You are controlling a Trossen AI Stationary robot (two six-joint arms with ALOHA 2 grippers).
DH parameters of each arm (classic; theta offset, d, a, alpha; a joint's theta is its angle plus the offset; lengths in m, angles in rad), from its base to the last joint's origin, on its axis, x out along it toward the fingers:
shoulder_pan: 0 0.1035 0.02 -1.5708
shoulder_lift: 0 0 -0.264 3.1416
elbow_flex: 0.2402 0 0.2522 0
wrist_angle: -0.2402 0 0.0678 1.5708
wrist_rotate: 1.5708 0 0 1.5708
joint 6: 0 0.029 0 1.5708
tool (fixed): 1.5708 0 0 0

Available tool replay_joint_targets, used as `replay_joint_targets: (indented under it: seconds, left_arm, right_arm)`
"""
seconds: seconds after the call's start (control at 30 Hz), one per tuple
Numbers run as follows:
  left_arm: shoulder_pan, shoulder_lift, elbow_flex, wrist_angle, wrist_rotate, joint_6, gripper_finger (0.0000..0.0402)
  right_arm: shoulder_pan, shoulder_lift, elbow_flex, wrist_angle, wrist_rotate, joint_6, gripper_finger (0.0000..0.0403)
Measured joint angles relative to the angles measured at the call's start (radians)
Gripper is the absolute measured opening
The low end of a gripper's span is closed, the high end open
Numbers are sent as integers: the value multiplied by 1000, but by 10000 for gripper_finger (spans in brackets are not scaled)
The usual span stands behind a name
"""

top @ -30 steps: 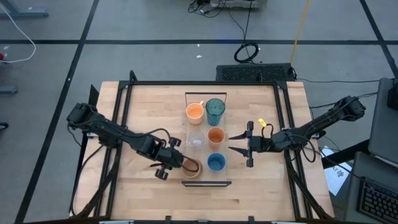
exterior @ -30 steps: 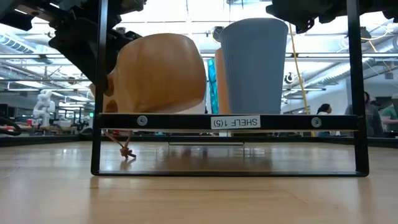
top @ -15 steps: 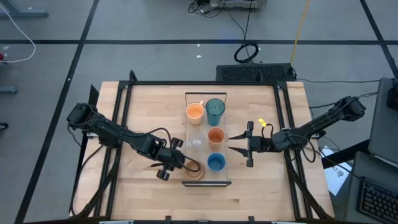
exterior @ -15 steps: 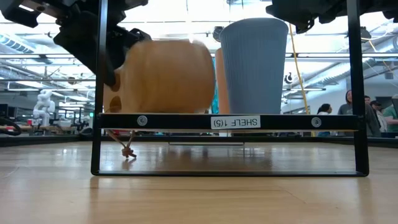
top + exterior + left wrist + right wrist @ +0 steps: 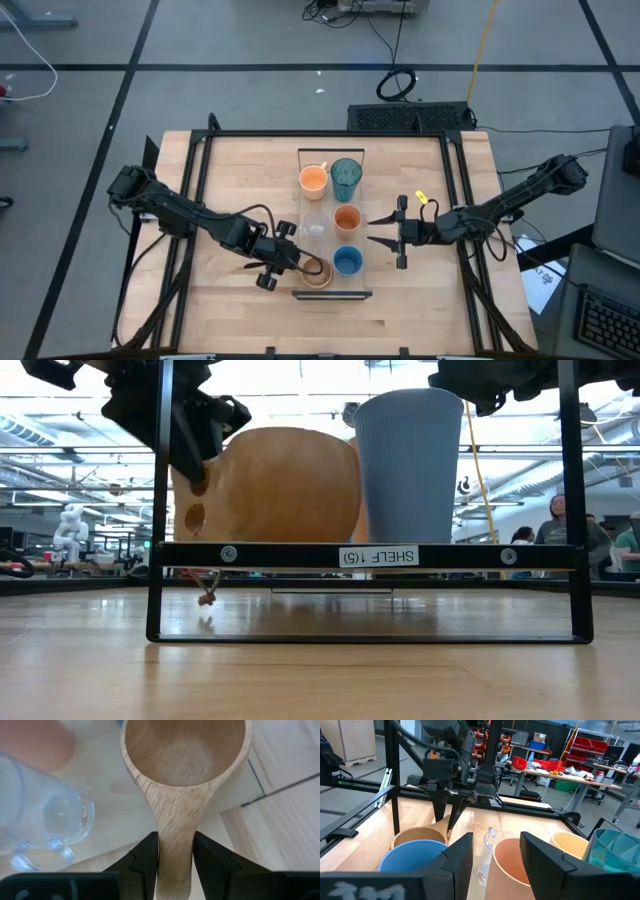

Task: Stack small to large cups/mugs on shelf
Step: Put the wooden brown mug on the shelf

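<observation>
The tan wooden mug [image 5: 317, 272] sits at the shelf's [image 5: 322, 158] near left end, beside the blue cup [image 5: 347, 261]. My left gripper [image 5: 295, 265] is shut on its handle. Farther back on the shelf stand the clear cup [image 5: 315, 226], the small orange cup [image 5: 347, 218], the orange mug [image 5: 314, 180] and the teal tumbler [image 5: 346, 178]. My right gripper [image 5: 371, 231] hovers open just right of the shelf, level with the small orange cup, holding nothing. In the low view the shelf's front bar [image 5: 360, 556] hides the wooden mug's [image 5: 280, 485] base. My left gripper pinches the wooden mug's flat handle [image 5: 175, 837] between its two fingers [image 5: 150, 852], one on each long edge. The fingers slant down from the table's left and lie along the handle. The bowl [image 5: 185, 755] stays mouth up over the shelf board.
The shelf's black frame end [image 5: 332, 295] stands at the near edge. Bare tabletop lies left and right of the shelf. The table's black frame rails [image 5: 195, 200] run along both sides. People and workbenches show in the room beyond.
My left gripper has tipped slightly and carried the wooden mug a little toward the blue cup. The mug, tilted a second ago, now stands closer to upright, and the cord under its handle hangs slightly higher.
</observation>
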Motion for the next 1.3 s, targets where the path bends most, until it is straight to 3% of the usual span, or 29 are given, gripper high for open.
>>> replay_joint_targets:
  seconds: [0.57,0.93,1.3]
  left_arm:
    - [-7,-1,21,4,-56,-19,121]
    - [-33,-117,22,0,-117,-54,120]
    - [-122,-196,-24,-122,-118,-230,119]
  right_arm:
    - [0,0,0,-8,0,12,152]
    - [0,0,0,-16,0,25,152]
    - [0,0,0,-21,0,27,152]
